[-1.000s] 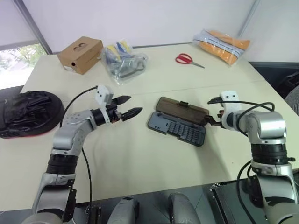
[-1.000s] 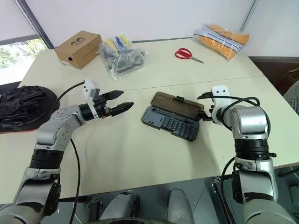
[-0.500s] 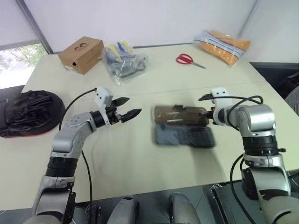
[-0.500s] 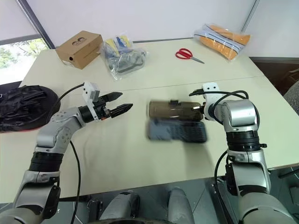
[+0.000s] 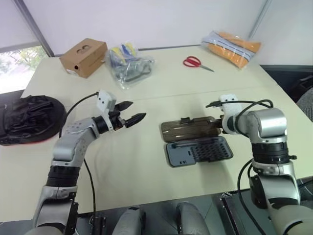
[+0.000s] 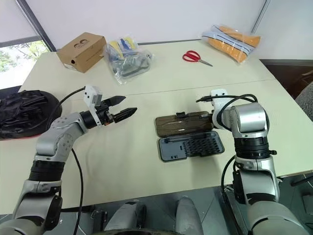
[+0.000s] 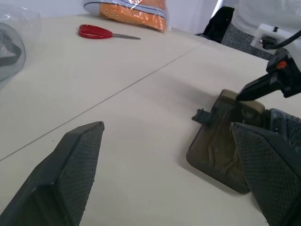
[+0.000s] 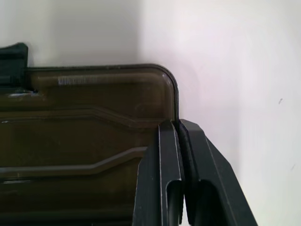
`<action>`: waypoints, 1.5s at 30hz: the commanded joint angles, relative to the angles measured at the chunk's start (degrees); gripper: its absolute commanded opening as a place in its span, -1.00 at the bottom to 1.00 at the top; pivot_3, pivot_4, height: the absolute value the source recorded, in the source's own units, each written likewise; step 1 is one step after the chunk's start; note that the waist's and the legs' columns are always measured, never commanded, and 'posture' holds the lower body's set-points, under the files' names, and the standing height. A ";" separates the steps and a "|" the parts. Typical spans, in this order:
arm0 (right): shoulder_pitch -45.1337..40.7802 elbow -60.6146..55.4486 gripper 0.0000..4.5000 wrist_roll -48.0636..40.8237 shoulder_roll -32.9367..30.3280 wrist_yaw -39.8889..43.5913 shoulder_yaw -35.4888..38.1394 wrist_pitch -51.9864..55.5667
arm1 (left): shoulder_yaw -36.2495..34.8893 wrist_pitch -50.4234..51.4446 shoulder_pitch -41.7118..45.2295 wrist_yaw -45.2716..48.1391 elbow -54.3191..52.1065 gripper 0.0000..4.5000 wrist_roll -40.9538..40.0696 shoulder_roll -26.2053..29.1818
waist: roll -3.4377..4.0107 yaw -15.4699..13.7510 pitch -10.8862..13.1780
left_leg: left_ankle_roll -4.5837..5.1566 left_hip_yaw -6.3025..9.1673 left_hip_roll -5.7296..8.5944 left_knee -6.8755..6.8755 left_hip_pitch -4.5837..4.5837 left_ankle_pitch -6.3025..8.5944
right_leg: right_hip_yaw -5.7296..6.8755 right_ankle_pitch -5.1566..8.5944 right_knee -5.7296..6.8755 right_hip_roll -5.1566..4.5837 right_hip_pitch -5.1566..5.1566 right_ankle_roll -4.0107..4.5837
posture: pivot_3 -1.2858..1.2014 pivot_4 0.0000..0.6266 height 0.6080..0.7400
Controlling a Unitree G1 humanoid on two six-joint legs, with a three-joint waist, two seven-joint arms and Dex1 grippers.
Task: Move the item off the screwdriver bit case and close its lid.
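Bits fill the open screwdriver bit case [image 5: 198, 152]; right pincer [image 8: 178, 129] closed, left pincer [image 5: 133, 112] wide.

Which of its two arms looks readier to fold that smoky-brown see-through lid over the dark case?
Probably the right. The right gripper is shut at the end edge of the smoky-brown translucent lid, which lies open flat. The left gripper hovers open, well apart from the dark grey bit case.

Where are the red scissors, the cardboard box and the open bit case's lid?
red scissors [image 5: 194, 61], left eye view, on the red handles.
cardboard box [image 5: 84, 58], left eye view, on its top face.
lid [image 5: 190, 129], left eye view, on the middle of the smoky-brown panel.
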State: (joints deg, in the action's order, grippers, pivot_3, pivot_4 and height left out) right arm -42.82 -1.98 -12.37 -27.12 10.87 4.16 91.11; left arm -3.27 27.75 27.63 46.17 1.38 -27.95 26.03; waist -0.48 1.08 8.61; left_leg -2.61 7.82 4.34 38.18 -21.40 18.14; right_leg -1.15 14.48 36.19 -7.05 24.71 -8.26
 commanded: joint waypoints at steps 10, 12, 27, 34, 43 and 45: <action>0.95 -7.57 -0.97 -11.59 7.54 -11.27 6.53 1.39 | -0.59 -1.23 1.27 0.80 -1.06 1.00 0.25 0.97 | 0.03 0.04 0.02 | 0.00 -0.04 -0.01 -0.04 -0.02 0.00 | -0.04 0.00 0.04 0.00 0.10 0.00 | 0.03 -0.52 1.00; 1.48 -7.32 -0.97 -14.39 7.94 -14.48 7.43 1.39 | -0.47 -1.25 1.29 0.68 -1.28 1.00 0.39 0.87 | 0.03 0.05 0.01 | -0.01 -0.04 -0.01 -0.04 -0.02 0.00 | -0.04 0.00 0.04 0.00 0.10 0.00 | 0.03 -0.52 1.00; 4.25 -3.03 -0.97 -58.10 8.57 -54.33 13.59 1.39 | -0.83 -1.27 1.13 -0.01 -2.07 1.00 0.69 0.44 | 0.04 0.24 0.01 | 0.00 -0.05 -0.06 -0.06 -0.02 0.00 | -0.05 0.00 0.05 0.01 0.10 0.00 | 0.03 -0.52 1.00; 5.16 0.87 -0.97 -83.68 4.46 -75.34 9.38 -4.14 | -0.79 -1.36 1.35 -0.16 -1.97 1.00 0.74 0.15 | 0.07 0.21 0.03 | 0.00 -0.07 -0.06 -0.06 -0.02 0.00 | -0.05 0.00 0.05 0.01 0.09 0.00 | 0.03 -0.52 1.00; 9.10 -3.95 -0.97 -100.63 -6.48 -86.14 -3.29 -21.66 | -0.75 -1.20 0.90 -0.26 -2.57 1.00 0.70 -0.12 | 0.07 0.38 0.04 | 0.04 -0.16 -0.09 -0.05 -0.03 0.00 | -0.06 0.00 -0.01 0.05 0.05 0.00 | 0.03 -0.52 1.00; 9.28 -4.61 -0.97 -100.63 -7.98 -84.83 -4.37 -22.12 | -0.74 -1.20 1.00 -0.11 -2.35 1.00 0.71 -0.14 | 0.07 0.45 0.04 | 0.04 -0.16 -0.10 -0.05 -0.03 0.01 | -0.06 0.00 -0.01 0.06 0.05 0.00 | 0.03 -0.52 1.00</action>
State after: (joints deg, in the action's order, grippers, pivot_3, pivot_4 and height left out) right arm -33.32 -3.82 -111.60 -33.58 -75.10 0.13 69.98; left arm -3.16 27.57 27.87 45.98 1.05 -26.76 25.65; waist -0.41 1.53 8.65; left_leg -2.56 7.67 4.25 38.13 -21.43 18.15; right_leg -1.21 14.49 36.18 -6.99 24.76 -8.26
